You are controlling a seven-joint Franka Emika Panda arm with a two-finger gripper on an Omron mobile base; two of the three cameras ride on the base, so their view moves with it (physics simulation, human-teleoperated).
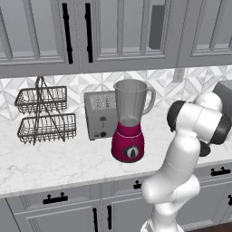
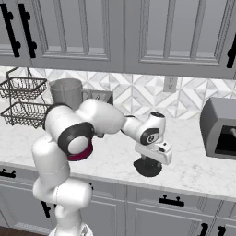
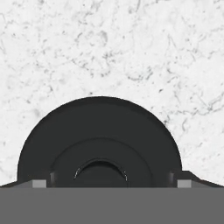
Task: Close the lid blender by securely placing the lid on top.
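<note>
The blender (image 1: 129, 122) stands on the counter with its magenta base, dark knob and clear jar, whose mouth is uncovered. In the right base view its jar (image 2: 66, 92) shows behind my arm. The lid (image 2: 147, 169), a flat round dark cap, lies on the marble counter to the right of the blender, near the front edge. My gripper (image 2: 148, 162) points down just above it. In the hand view the lid (image 3: 99, 135) is close below, and my gripper (image 3: 111, 183) is open, with the fingertips (image 3: 39, 183) spread to either side of its raised centre.
A silver toaster (image 1: 101, 115) stands just left of and behind the blender. A two-tier wire basket rack (image 1: 44, 115) is at the far left. A grey boxy appliance (image 2: 220, 129) sits at the right. Upper cabinets (image 1: 118, 31) hang overhead.
</note>
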